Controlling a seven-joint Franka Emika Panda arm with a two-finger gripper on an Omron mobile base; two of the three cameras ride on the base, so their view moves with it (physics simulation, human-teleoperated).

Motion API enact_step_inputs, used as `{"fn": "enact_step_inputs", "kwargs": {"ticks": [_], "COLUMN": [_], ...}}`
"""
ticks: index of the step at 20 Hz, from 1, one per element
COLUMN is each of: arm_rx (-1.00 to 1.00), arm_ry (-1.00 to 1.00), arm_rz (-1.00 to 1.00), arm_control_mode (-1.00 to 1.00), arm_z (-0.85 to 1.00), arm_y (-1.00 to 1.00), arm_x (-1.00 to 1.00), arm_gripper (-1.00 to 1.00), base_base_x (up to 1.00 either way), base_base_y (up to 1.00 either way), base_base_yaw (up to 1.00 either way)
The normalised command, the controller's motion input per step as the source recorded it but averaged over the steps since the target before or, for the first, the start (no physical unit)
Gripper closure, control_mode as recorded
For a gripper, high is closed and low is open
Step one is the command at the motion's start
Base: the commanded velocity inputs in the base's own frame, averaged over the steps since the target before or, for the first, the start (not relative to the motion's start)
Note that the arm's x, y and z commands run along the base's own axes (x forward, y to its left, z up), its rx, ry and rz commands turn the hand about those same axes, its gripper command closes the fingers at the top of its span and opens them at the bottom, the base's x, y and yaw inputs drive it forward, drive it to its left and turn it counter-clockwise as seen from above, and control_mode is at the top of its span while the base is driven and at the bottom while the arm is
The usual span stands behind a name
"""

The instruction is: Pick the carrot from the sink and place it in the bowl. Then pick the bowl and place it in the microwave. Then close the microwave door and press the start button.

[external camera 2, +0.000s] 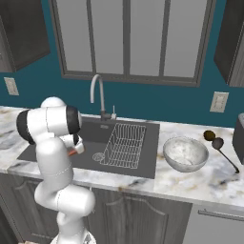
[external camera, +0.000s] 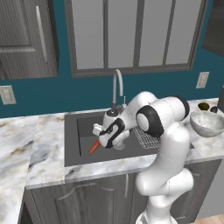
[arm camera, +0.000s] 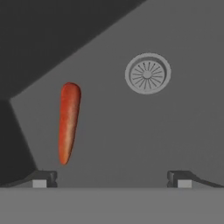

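Reaching down into the sink (external camera: 72,131) with the gripper (arm camera: 112,178) hovering over the dark basin floor. Fingers (arm camera: 41,178) spread wide apart, gripping nothing, 1 tip at 7 o'clock and the other at 5 o'clock in the hand view. Carrot (arm camera: 68,122) lying flat on the basin floor, just ahead of the 7 o'clock finger tip, thick end toward 12 o'clock, thin tip toward 6 o'clock, not touched. Round drain (arm camera: 148,73) at 1 o'clock, well apart from the carrot. In the left base view, carrot (external camera: 94,147) peeking out at 8 o'clock of the hand, wire rack (external camera: 146,136) at 3 o'clock behind the arm. Bowl (external camera 2: 185,153) standing upright on the marbled bench (external camera 2: 209,178), just beside the sink's edge at 3 o'clock. Curved faucet (external camera 2: 97,95) behind the basin at 12 o'clock.
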Motion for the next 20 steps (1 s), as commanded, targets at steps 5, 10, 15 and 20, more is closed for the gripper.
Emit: {"fn": "enact_step_inputs", "kwargs": {"ticks": [5, 10, 15, 20], "arm_rx": [0.0, 0.0, 0.0, 0.0], "arm_ry": [0.0, 0.01, 0.01, 0.0], "arm_rz": [-0.03, 0.0, 0.0, 0.0], "arm_control_mode": [-1.0, -1.0, -1.0, -1.0], "arm_z": [-0.22, -0.09, 0.0, -0.06], "arm_y": [0.01, 0.16, 0.28, 0.06], "arm_x": [0.24, 0.25, 0.33, 0.25], "arm_gripper": [-1.0, -1.0, -1.0, -1.0], "base_base_x": [0.0, 0.0, 0.0, 0.0], "base_base_y": [0.0, 0.0, 0.0, 0.0], "base_base_yaw": [0.0, 0.0, 0.0, 0.0]}}
